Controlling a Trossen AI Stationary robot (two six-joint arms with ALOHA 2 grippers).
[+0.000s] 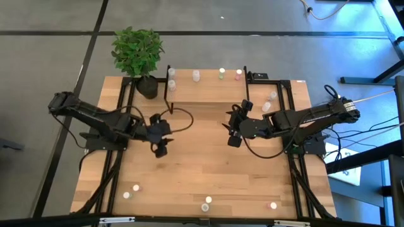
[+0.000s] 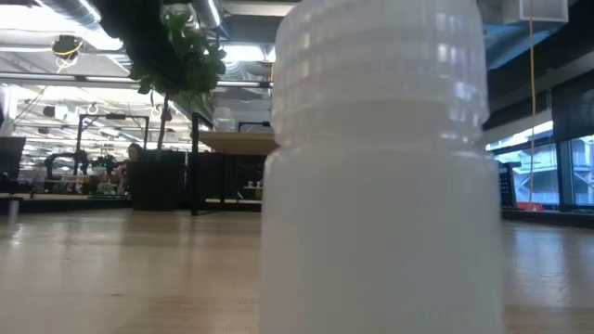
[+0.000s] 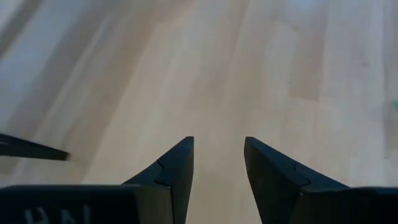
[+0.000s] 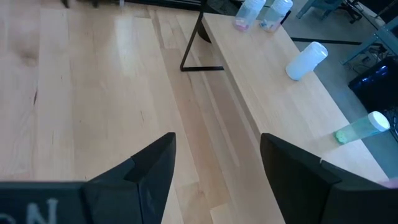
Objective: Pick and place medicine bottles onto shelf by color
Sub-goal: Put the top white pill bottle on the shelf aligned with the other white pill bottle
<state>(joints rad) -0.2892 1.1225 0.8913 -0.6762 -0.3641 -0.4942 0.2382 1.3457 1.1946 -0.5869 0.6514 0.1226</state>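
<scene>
Fingers of both arms are seen apart and empty: left gripper (image 1: 160,150) narrowly parted, right gripper (image 1: 233,140) wider, both hovering mid-tabletop. Some medicine bottles (image 1: 197,76) are already set on the shelf (image 1: 208,91) at the far edge; others are left near the front edge, among them a white-capped bottle (image 1: 273,205) with pink contents and another white-capped bottle (image 1: 208,200). Next pick is judged to be a front bottle: fingers should be centred over the cap, lowered straight, closed gently, since such light bottles are easily tipped. Placement should be matched to same-colour contents on the shelf.
</scene>
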